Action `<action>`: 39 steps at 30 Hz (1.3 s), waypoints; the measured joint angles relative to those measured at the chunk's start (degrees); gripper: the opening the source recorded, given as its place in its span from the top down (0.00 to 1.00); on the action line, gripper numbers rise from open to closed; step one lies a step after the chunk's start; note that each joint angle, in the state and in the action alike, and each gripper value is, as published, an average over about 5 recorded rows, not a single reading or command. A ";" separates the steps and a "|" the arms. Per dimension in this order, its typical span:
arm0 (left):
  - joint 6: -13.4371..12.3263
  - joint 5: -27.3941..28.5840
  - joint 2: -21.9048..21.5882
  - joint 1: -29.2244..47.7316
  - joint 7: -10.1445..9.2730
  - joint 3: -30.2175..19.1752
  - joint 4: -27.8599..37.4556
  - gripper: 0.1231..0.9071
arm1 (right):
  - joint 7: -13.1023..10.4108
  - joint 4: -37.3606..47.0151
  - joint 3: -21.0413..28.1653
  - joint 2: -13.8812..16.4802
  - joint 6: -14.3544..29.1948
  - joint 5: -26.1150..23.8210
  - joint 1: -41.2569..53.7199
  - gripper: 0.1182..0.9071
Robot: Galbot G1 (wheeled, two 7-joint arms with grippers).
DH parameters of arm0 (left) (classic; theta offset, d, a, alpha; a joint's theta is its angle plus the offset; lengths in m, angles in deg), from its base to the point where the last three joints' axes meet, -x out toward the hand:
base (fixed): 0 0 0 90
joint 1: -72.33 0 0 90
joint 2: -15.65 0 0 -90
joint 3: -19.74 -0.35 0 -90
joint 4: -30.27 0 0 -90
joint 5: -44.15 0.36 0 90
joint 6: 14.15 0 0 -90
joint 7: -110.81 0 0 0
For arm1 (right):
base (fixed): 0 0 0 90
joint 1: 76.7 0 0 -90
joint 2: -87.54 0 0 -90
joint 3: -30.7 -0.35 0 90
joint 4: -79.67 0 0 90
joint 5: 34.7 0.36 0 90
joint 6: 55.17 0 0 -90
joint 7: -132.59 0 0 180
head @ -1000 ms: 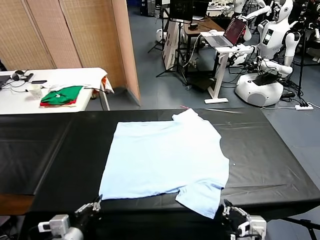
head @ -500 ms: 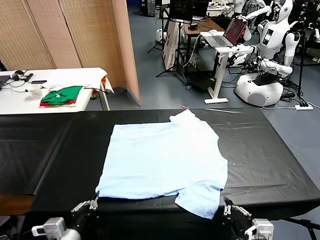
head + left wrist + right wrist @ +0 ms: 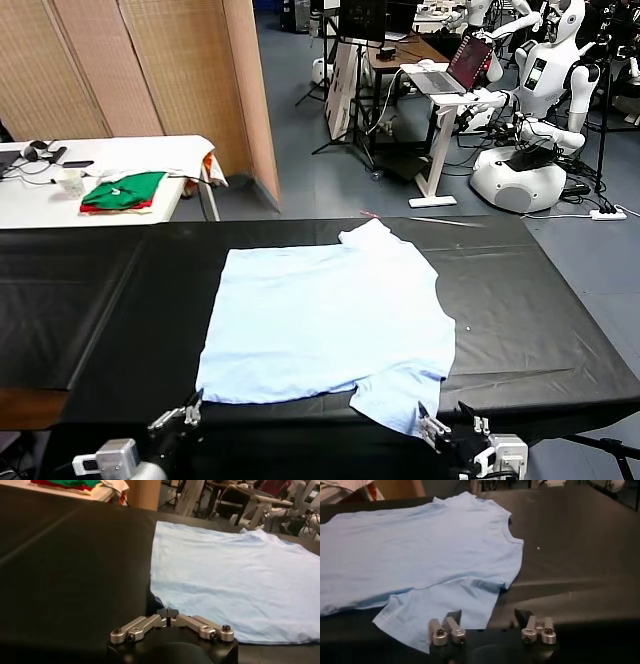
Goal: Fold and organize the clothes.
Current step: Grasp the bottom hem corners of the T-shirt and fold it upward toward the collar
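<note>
Right wrist view shows the right gripper [image 3: 490,617] with its jaws wide apart and the edge of the near sleeve between them. It sits at the near edge of the table, at the near sleeve of the T-shirt [image 3: 420,550]. The left gripper [image 3: 169,613] is squeezed shut at the shirt's near left corner. I cannot tell if it pinches a bit of cloth or nothing.

The pale blue T-shirt [image 3: 330,310] lies spread flat in the middle of the black table [image 3: 90,300]. It looks light, soft and floppy, so it will likely sag and wrinkle when lifted. I think the best places to hold it are the near sleeve and the near corner.

The table top is smooth and dark. Behind it are a white table [image 3: 40,190] with green and red folded clothes [image 3: 125,190], a woven screen [image 3: 150,65], a laptop [image 3: 455,70] and a white robot [image 3: 545,90].
</note>
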 joint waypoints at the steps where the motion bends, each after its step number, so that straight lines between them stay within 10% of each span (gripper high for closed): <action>1: -0.03 0.02 0.00 -0.05 0.03 0.01 0.06 0.97 | 0.01 0.13 0.10 -0.04 0.03 -0.09 0.01 0.28; 11: -0.18 0.19 -0.12 -0.15 0.21 0.03 0.30 0.97 | -0.52 -0.77 0.18 -0.24 0.58 -0.25 -1.44 0.95; 26: -2.05 1.05 -0.04 -3.56 -0.25 1.74 -2.50 0.97 | -1.56 -6.69 -1.93 -0.82 3.64 -0.54 -6.26 0.97; 39: -6.08 4.35 2.26 3.85 2.20 -0.10 1.48 0.97 | 2.25 -2.71 -1.88 1.43 10.50 -2.58 2.95 0.97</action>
